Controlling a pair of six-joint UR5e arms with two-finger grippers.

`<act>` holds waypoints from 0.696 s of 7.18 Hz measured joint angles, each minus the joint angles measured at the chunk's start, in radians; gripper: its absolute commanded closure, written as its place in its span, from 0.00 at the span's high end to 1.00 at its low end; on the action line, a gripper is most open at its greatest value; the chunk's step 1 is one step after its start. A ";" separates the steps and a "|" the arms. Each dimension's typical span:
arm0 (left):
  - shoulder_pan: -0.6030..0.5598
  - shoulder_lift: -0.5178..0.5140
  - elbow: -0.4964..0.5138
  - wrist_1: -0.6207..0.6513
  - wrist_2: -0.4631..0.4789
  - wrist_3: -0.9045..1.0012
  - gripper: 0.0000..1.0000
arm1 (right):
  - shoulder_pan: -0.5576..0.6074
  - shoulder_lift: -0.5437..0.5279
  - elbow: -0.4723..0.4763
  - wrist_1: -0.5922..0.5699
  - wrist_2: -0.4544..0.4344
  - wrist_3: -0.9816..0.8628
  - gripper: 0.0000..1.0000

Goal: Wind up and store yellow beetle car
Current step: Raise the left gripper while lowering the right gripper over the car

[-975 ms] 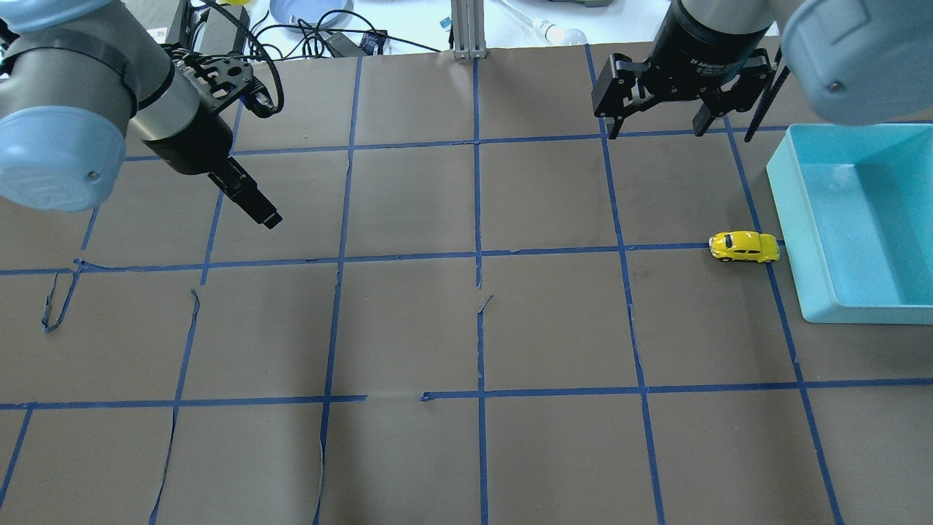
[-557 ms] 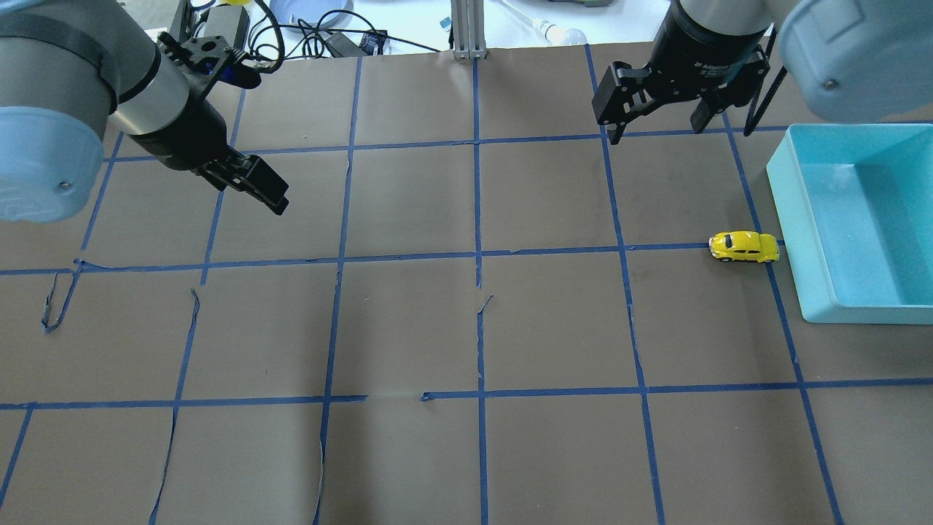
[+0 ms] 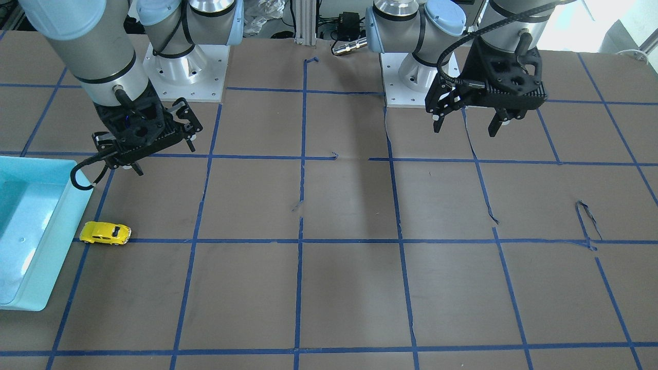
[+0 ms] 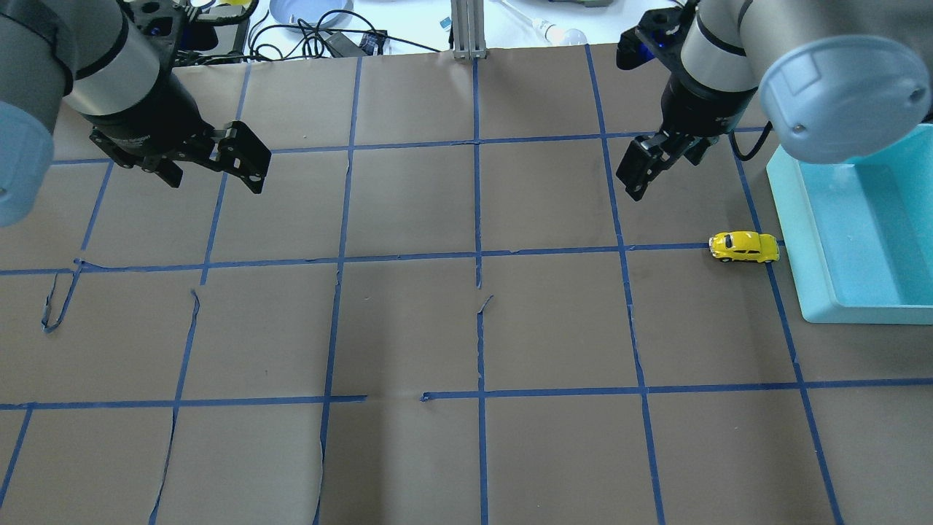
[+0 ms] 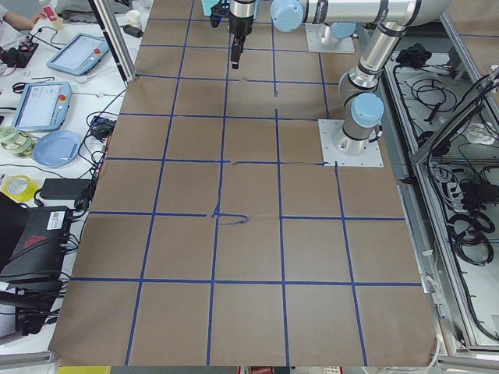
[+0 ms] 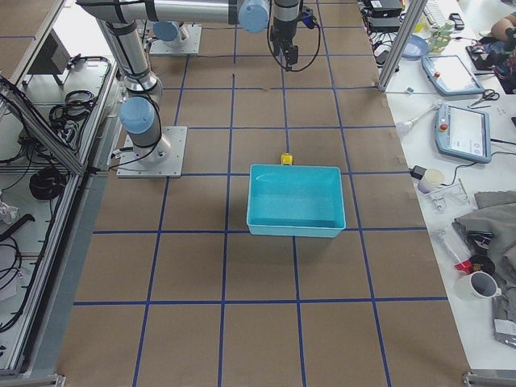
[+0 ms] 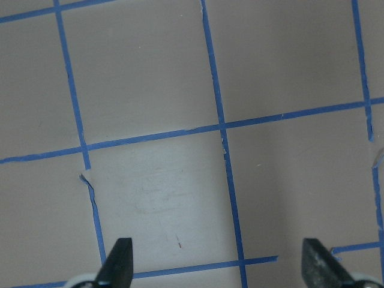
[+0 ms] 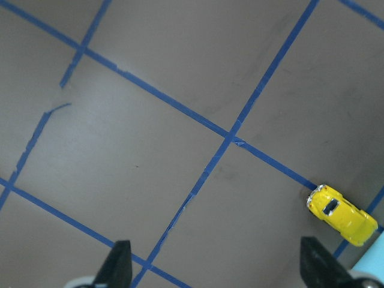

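Across the flat surface [image 4: 408,328] lies matte brown paper, marked into squares by a grid of blue masking tape [image 4: 408,256]. The tape is lifted and curled in a few places, and the paper shows seams and faint scuffs. At the far edge stands a ribbed aluminium post [image 4: 466,29]. Behind it, a white bench carries a round pale-blue plate [image 4: 310,9] and, further along, a grey-framed screen tablet [image 5: 37,105].

The tiny glossy yellow beetle car [image 4: 744,246], with its rounded roof and dark windows, sits on its wheels at the right side of the surface. It lies lengthwise along a tape line, just beside the left wall of a smooth rectangular turquoise plastic bin [image 4: 860,313], with a narrow gap between them.

My right end effector [image 8: 216,267] hangs above the surface, farther back than the car and to its left. Its two black fingers are spread wide with nothing between them. My left end effector [image 3: 467,126] hovers over the far left squares, equally wide apart and holding nothing.
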 measured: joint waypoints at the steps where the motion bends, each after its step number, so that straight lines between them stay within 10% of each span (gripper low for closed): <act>1: -0.002 -0.004 0.017 -0.004 0.005 -0.061 1.00 | -0.060 0.011 0.056 -0.035 0.015 -0.151 1.00; 5: -0.015 -0.017 0.046 -0.004 -0.008 -0.118 1.00 | -0.299 0.130 0.205 -0.248 0.049 -0.794 1.00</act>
